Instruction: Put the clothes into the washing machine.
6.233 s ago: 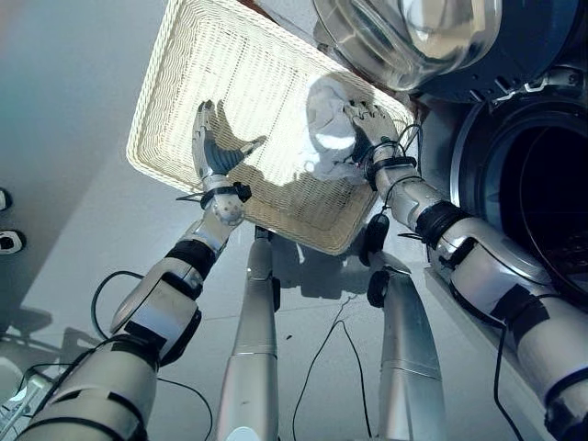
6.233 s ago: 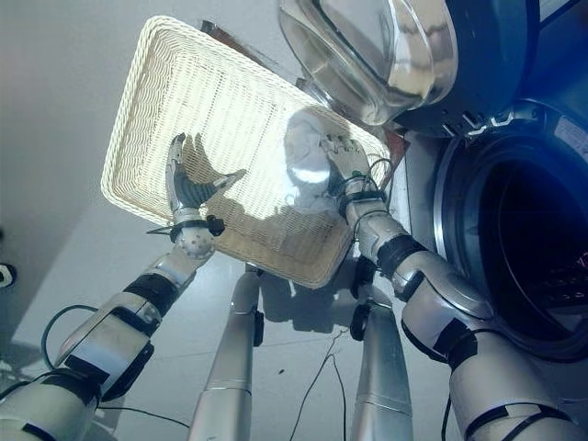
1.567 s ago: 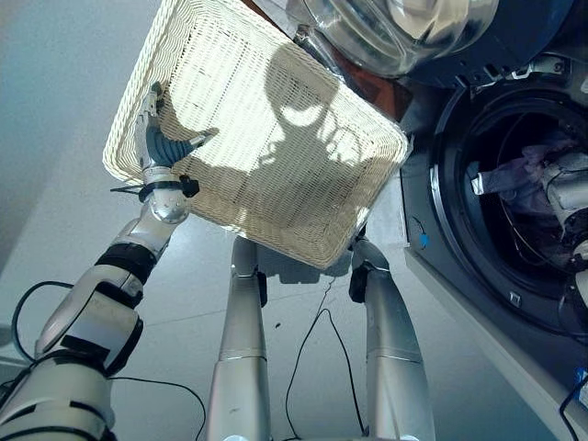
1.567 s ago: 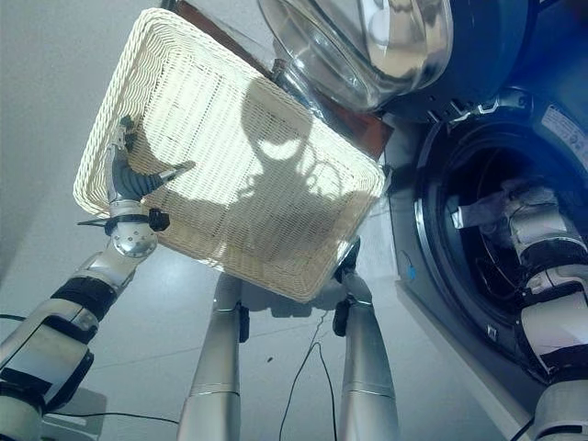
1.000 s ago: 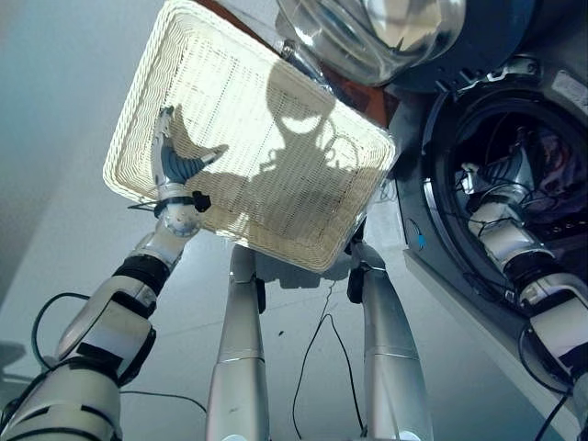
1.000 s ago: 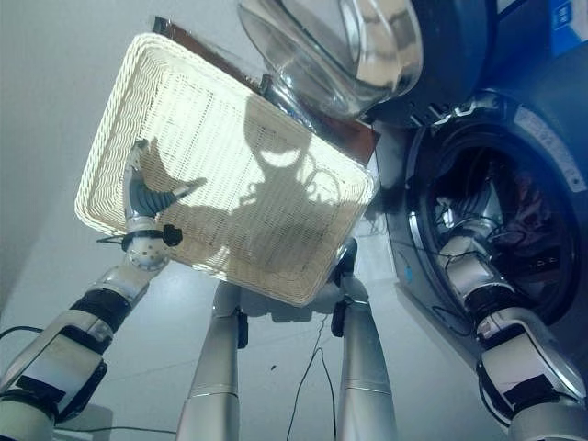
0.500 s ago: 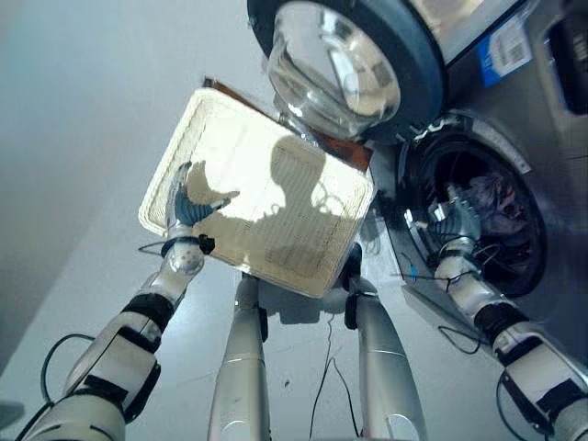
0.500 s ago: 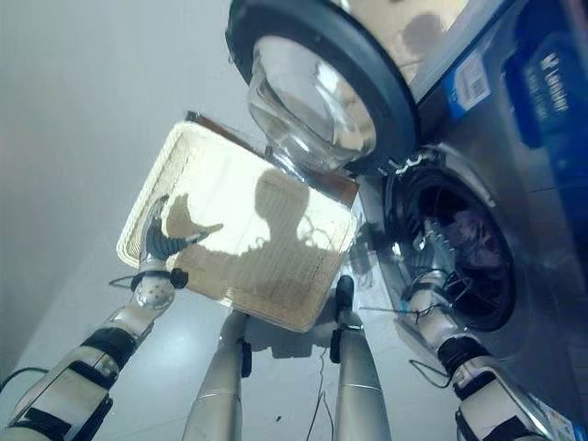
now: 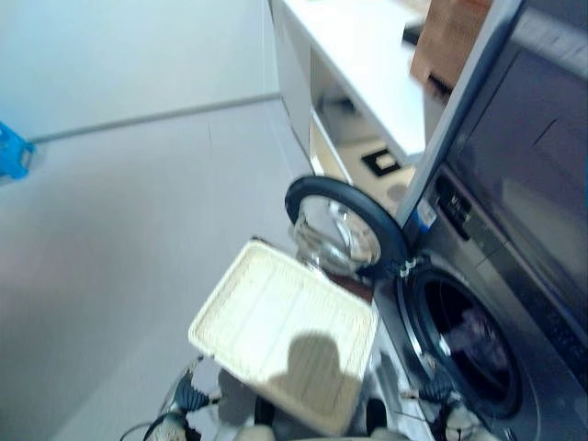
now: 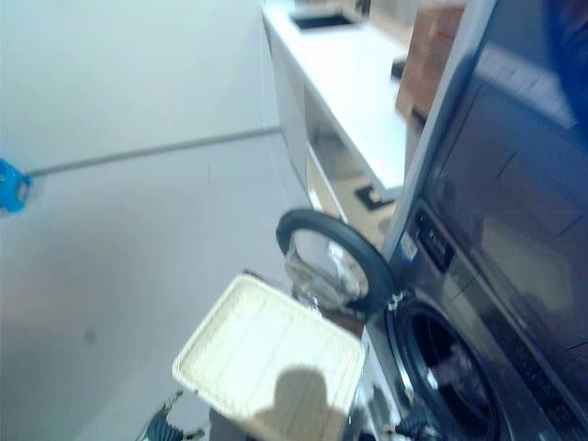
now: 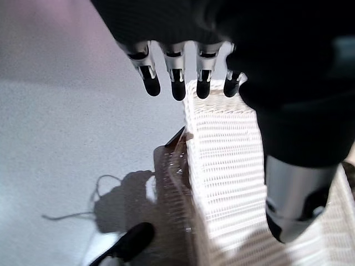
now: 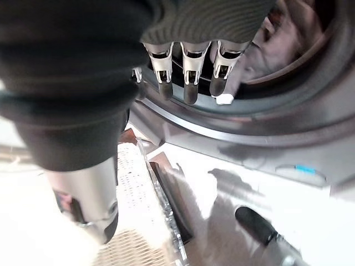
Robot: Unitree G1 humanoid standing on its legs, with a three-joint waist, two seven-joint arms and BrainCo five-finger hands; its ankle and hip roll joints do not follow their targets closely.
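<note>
The white wicker basket [image 9: 285, 344] lies with nothing in it on the floor beside the washing machine. Its round glass door [image 9: 344, 225] stands swung open above the basket. Pale and purplish clothes [image 9: 473, 331] lie inside the dark drum [image 9: 459, 367]. My left hand [image 11: 177, 83] hovers open just outside the basket's rim [image 11: 222, 166], fingers straight, holding nothing. My right hand [image 12: 188, 77] is open just outside the drum's mouth, with the clothes [image 12: 260, 55] past its fingertips. In the left eye view the left hand [image 9: 188, 397] and right hand [image 9: 439, 390] sit at the bottom edge.
A second dark machine front [image 9: 533, 156] sits above the washer. A white counter [image 9: 367, 55] with a brown box [image 9: 450, 41] runs behind the door. A blue object [image 9: 11, 152] lies far left on the grey floor [image 9: 119, 230].
The camera has swung up, so the whole scene sits lower and smaller. Earlier my right hand carried a pale cloth from the basket into the drum; it is now outside the drum and holds nothing.
</note>
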